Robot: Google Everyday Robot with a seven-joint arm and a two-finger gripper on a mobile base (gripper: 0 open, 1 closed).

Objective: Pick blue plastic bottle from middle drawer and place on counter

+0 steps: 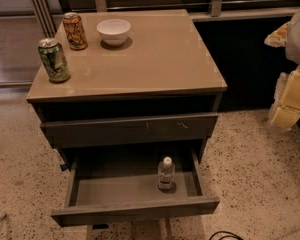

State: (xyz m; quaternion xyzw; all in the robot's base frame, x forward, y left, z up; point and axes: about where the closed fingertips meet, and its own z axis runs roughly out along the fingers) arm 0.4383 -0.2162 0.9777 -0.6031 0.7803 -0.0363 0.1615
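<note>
blue plastic bottle [166, 174] upright in open middle drawer [135, 211]; gripper [290, 101] far right, jaws: cannot tell

Upright in the open middle drawer [135, 211] stands the blue plastic bottle [165, 174]; pincer [289, 104] seemingly far right.

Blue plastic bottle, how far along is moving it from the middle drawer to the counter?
Done: the middle drawer is open. In hand: nothing; the blue plastic bottle stands upright in its right part, and the gripper is off at the picture's right edge, apart from it. Left: grasp, lift, set it on the counter.
</note>
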